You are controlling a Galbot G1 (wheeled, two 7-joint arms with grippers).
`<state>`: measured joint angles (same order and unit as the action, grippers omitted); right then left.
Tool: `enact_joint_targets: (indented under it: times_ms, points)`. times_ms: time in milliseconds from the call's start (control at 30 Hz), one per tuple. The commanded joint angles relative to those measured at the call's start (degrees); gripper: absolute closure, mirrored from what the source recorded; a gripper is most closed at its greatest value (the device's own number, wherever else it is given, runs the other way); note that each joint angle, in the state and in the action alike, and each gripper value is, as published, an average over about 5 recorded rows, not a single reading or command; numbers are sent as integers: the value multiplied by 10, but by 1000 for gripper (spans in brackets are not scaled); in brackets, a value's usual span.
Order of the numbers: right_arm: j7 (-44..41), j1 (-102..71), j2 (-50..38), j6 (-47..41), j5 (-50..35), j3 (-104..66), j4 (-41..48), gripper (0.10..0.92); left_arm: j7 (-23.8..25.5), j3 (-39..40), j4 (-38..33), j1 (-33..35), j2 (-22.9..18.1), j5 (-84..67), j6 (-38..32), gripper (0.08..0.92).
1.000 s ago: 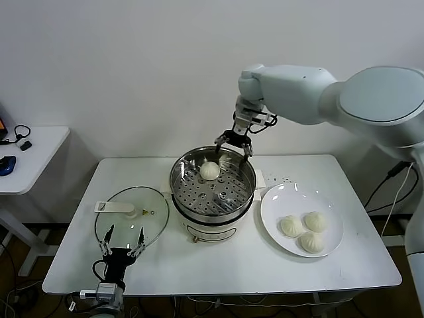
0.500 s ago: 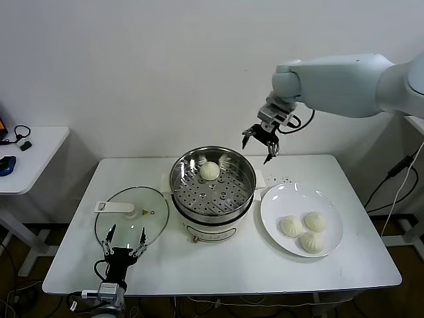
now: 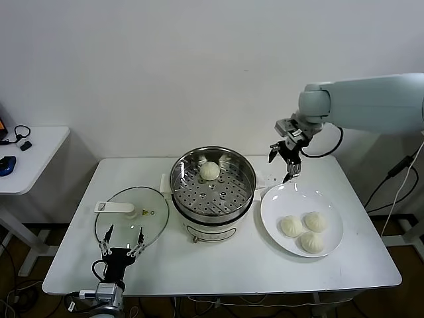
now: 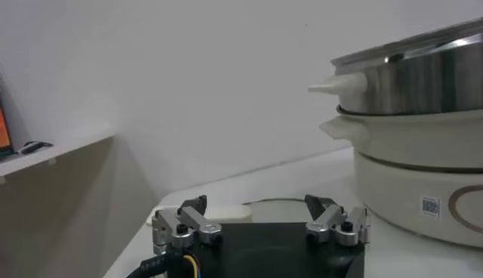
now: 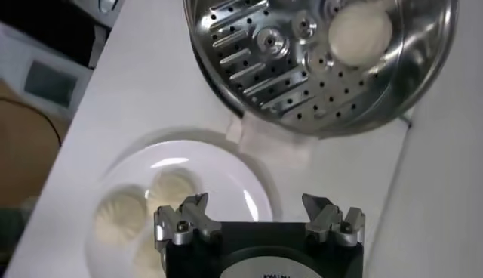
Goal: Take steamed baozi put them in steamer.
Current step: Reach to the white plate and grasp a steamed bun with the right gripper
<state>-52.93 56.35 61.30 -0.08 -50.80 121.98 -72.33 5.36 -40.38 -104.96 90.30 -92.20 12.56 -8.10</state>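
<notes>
The steel steamer point(image 3: 222, 193) stands mid-table on its cream base, with one baozi point(image 3: 210, 171) lying on the perforated tray near the back. Three more baozi point(image 3: 305, 230) sit together on the white plate point(image 3: 291, 199) to the right. My right gripper point(image 3: 284, 163) hangs open and empty above the plate's far edge, right of the steamer. From its wrist camera, the open right gripper point(image 5: 256, 205) looks down on the plate point(image 5: 219, 170), three baozi point(image 5: 121, 215) and the steamer tray point(image 5: 287, 68) with its baozi point(image 5: 361, 30). My left gripper point(image 3: 121, 242) rests open at the front left.
A round glass lid point(image 3: 132, 213) with a white handle lies flat left of the steamer, just beyond the left gripper point(image 4: 256, 205). The steamer's side point(image 4: 415, 159) takes up the right of that wrist view. A small side table point(image 3: 26, 152) stands at far left. The wall is close behind.
My right gripper has swung from over the steamer's back rim to the right, ending above the plate's far edge, open and empty throughout. The baozi in the steamer and the left arm stayed still.
</notes>
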Motion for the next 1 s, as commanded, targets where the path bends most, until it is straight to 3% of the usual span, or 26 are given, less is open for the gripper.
enact_joint_targets:
  times_ms: [33, 1000]
  points:
    - [0, -18, -40, -90, -17, 1, -32, 203, 0, -1, 1, 0, -28, 0, 0, 177]
    - [29, -115, -65, -86, 44, -24, -26, 203, -2, -9, 13, -1, -27, 0, -7, 177]
